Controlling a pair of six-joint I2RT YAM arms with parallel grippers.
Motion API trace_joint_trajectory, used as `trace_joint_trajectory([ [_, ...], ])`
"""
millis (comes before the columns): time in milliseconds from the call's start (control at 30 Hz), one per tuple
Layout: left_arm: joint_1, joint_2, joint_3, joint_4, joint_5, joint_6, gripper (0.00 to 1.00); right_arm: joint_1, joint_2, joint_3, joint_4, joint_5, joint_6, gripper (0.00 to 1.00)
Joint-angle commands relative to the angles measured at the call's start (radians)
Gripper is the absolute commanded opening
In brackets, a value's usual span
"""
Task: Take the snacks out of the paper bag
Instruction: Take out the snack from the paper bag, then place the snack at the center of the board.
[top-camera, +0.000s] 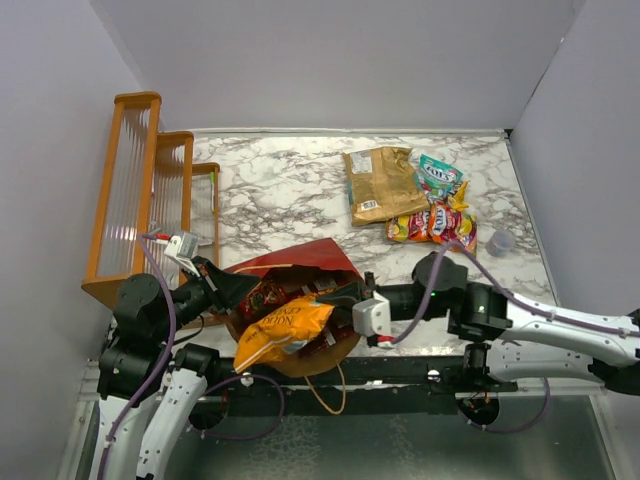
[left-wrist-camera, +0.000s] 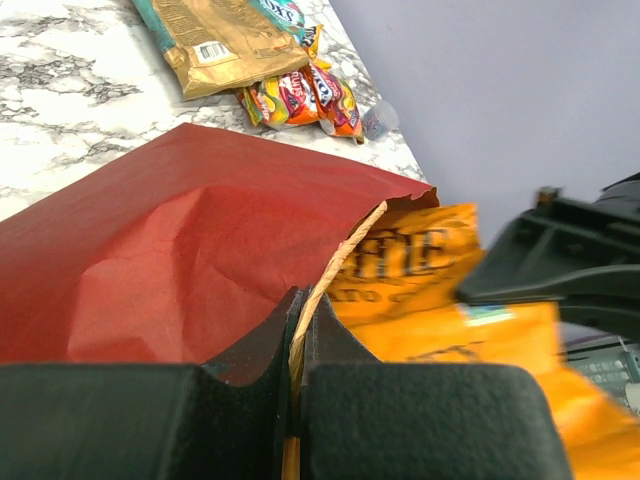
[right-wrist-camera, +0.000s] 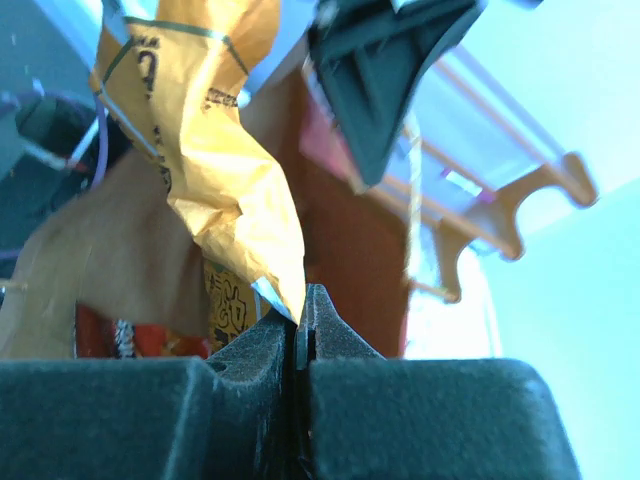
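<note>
- Dark-red paper carrier bag leans toward the arms at the near edge of the white-and-grey marbled table. Its brown kraft mouth opens toward the arms' bases.
- Left hand is clenched on the bag's twisted paper handle. Its wrist view shows the twisted paper handle pinched between the two dark fingers, with the red outer wall spreading away to the left.
- Right hand reaches in from the right. Its fingers are pressed together on a corner of a glossy orange chip packet.
- The orange chip packet sits in the bag's mouth, crumpled and partly out over the near edge of the table.
- A dark red packet shows deeper inside the bag, behind the orange one.
- Out on the table, at the far right and well apart from the bag, lie a gold-brown packet, a teal-and-white pouch touching its right edge, and red-and-yellow candy packs just in front of both.
- A small pale translucent object sits just to the right of the candy packs.
- An orange wooden rack with stepped tiers stands along the table's left side, beside the left arm.
</note>
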Motion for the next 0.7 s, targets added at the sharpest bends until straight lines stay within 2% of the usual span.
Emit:
trace_joint_trajectory([
  [0,-0.002,-0.006,-0.015,0.024,-0.025,0.009,0.00,0.000,-0.100,0.144,-0.029,-0.076,0.020,0.01],
  [233,-0.003,-0.005,-0.009,0.011,-0.030,0.017,0.00,0.001,-0.205,0.239,-0.014,-0.067,-0.021,0.01],
  [333,-0.003,-0.002,-0.007,0.008,-0.032,0.019,0.00,0.001,-0.213,0.269,0.035,0.027,-0.036,0.01],
  [500,-0.003,0.005,-0.008,0.016,-0.030,0.016,0.00,0.001,-0.154,0.260,0.211,0.450,-0.108,0.01],
  [600,-0.003,0.006,-0.004,0.013,-0.031,0.015,0.00,0.000,-0.047,0.300,0.256,0.716,-0.230,0.01],
  [667,-0.003,0.006,-0.003,0.008,-0.034,0.015,0.00,-0.006,0.024,0.292,0.375,0.858,-0.355,0.01],
])
